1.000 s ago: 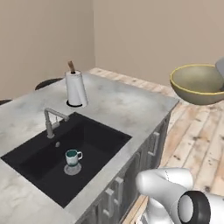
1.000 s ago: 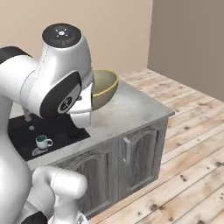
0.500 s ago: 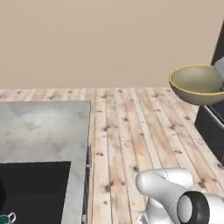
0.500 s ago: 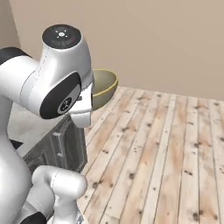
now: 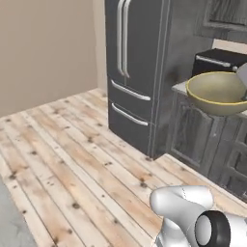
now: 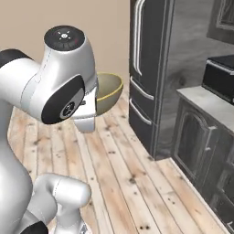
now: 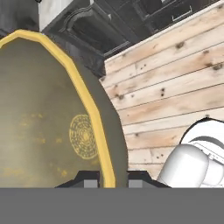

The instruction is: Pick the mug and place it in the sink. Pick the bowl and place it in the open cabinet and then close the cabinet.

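Observation:
The tan-olive bowl (image 5: 217,91) hangs in the air at the right of the left base view, in front of a counter. It also shows past the arm's big joint as the bowl (image 6: 109,91). In the hand view the bowl (image 7: 48,118) stands on edge, and my gripper (image 7: 109,178) is shut on its yellow rim, one dark fingertip (image 7: 89,177) on either side. A dark paneled wall cabinet (image 5: 226,17) shows partly at the top right; I cannot tell whether it is open. The mug and the sink are out of view.
A tall dark fridge (image 5: 140,72) with silver handles stands ahead. To its right a grey counter carries a black microwave (image 5: 219,60) above dark lower cabinets (image 5: 202,135). Light wooden floor (image 5: 72,169) stretches in front.
The whole picture has swung as the base turned: the island counter is gone but for a corner, and the fridge and wall counter have come into view. The bowl stays in the gripper.

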Robot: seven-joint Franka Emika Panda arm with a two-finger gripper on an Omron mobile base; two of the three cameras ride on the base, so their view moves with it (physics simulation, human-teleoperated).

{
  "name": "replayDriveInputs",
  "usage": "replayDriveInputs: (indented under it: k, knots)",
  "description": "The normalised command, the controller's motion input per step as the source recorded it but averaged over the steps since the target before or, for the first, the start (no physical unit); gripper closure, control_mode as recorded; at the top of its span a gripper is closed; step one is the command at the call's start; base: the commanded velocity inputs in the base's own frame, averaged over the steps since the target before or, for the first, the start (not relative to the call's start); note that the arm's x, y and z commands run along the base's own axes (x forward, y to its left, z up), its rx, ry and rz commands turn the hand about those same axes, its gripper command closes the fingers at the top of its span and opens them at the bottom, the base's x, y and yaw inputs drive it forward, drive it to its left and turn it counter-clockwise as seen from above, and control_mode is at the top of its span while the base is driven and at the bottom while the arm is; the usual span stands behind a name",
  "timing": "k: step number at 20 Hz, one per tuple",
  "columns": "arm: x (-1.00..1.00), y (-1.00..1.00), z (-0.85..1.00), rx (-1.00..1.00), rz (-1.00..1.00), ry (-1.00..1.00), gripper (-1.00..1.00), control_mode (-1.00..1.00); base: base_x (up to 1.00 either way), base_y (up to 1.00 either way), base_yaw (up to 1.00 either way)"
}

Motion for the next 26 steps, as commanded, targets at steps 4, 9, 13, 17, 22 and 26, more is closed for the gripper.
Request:
replayDriveInputs:
  k: [4, 9, 13, 17, 22, 26]
  knots:
    - [0.00, 0.00, 0.00, 0.00, 0.00, 0.00, 1.00, 1.00, 0.00, 0.02, -0.99]
    - [0.00, 0.00, 0.00, 0.00, 0.00, 0.00, 1.00, 1.00, 0.00, 0.09, -0.93]
    - [0.00, 0.00, 0.00, 0.00, 0.00, 0.00, 1.00, 1.00, 0.00, 0.15, -0.91]
    - [0.00, 0.00, 0.00, 0.00, 0.00, 0.00, 1.00, 1.00, 0.00, 0.02, -0.89]
    - [0.00, 0.00, 0.00, 0.00, 0.00, 0.00, 1.00, 1.00, 0.00, 0.00, -0.71]
    - [0.00, 0.00, 0.00, 0.00, 0.00, 0.00, 1.00, 1.00, 0.19, -0.62, -0.20]
